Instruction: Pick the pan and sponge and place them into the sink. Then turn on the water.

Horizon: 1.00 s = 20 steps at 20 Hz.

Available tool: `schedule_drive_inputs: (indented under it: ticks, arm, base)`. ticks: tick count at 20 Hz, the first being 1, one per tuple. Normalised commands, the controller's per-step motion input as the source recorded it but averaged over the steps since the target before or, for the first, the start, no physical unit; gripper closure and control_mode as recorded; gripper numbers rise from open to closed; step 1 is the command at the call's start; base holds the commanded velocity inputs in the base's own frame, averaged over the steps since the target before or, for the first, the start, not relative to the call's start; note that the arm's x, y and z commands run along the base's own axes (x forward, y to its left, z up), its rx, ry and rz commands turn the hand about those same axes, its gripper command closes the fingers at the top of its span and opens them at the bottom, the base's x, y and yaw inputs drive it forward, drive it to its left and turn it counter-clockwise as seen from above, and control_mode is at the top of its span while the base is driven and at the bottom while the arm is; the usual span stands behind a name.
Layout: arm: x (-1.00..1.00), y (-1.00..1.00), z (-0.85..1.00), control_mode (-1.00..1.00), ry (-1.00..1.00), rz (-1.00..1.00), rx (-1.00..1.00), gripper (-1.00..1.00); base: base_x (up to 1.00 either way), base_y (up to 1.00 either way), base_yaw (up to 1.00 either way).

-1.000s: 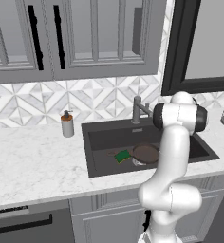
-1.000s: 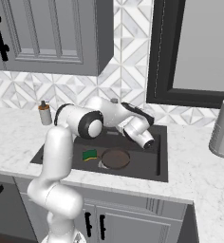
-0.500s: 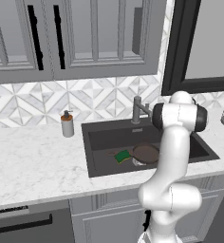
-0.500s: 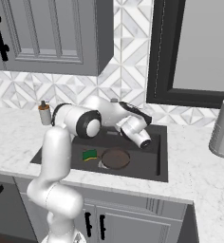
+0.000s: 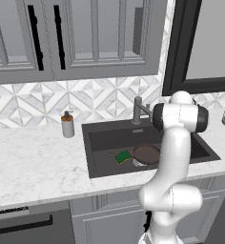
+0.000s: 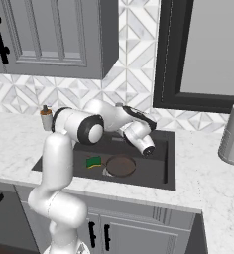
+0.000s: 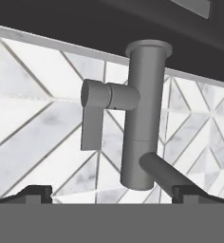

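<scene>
Grey faucet: filling the hand view — lever hanging to the left of the upright body, spout angling down to the right.
Gripper: standing wide open, holding nothing, tips at the bottom edge of the hand view.
Pan: lying in the sink over the drain; sponge sitting just beside it, also in the basin.
Water: none running yet.
Step, judged: reaching for the lever.
Risk: fingers striking the faucet body or spout instead of the lever — or sliding off it, leaving the tap shut.
</scene>
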Motion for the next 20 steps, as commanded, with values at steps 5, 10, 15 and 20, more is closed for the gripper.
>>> schedule_drive_inputs:
  ticks: [5,10,15,20]
  arm:
    - [-0.02,0.0,0.14,-1.0,0.0,-0.02,0.0,-1.0]
    - [0.0,0.01,0.04,-1.0,0.0,-0.02,0.0,-1.0]
    - [0.0,0.1,0.0,-1.0,0.02,0.0,0.0,-1.0]
    - [0.09,0.02,0.0,-1.0,0.01,0.0,0.0,-1.0]
  base:
    - [0.0,0.0,0.0]
    - [0.0,0.0,0.0]
    - [0.0,0.0,0.0]
    - [0.0,0.0,0.0]
